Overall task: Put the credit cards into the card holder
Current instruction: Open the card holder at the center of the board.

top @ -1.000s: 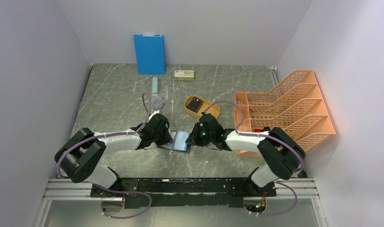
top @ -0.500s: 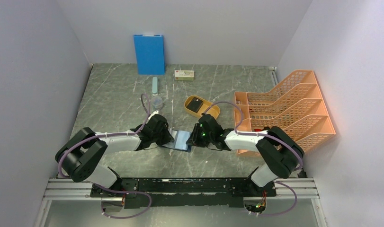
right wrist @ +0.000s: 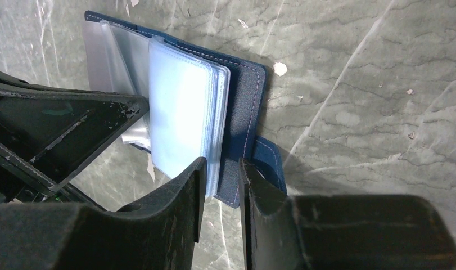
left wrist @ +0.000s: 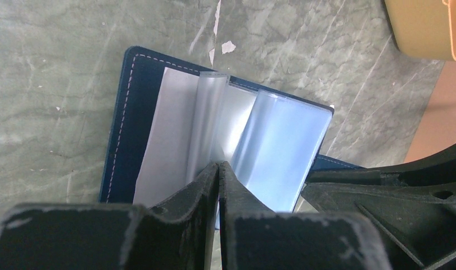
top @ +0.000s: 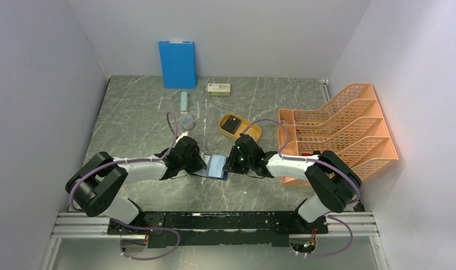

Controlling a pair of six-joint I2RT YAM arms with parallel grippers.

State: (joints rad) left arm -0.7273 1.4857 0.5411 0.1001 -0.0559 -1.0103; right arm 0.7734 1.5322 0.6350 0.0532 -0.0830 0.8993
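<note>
card holder (left wrist: 120,124): near edge hidden behind left gripper (left wrist: 218,166) | yellow tray (top: 256,133): dark contents too small, possibly cards
</note>
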